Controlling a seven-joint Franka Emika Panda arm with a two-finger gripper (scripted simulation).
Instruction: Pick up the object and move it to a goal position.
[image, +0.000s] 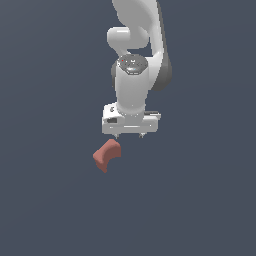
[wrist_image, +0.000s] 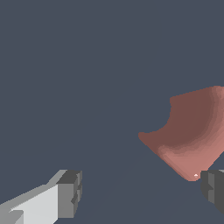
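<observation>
The object (image: 106, 155) is a small reddish-brown curved block lying on the dark floor, a little toward the exterior view's left of my white gripper (image: 129, 135). The gripper hangs just above and beside it, pointing down, with only its short fingertips showing under the hand. In the wrist view the object (wrist_image: 188, 135) fills the area close to one dark finger pad (wrist_image: 213, 188), while the other pad (wrist_image: 70, 192) is far across from it. The jaws stand wide apart with nothing between them; my gripper (wrist_image: 142, 192) is open.
A flat dark grey-blue floor (image: 200, 200) surrounds everything. The white arm (image: 137, 45) rises behind the hand toward the top of the exterior view. No other objects show.
</observation>
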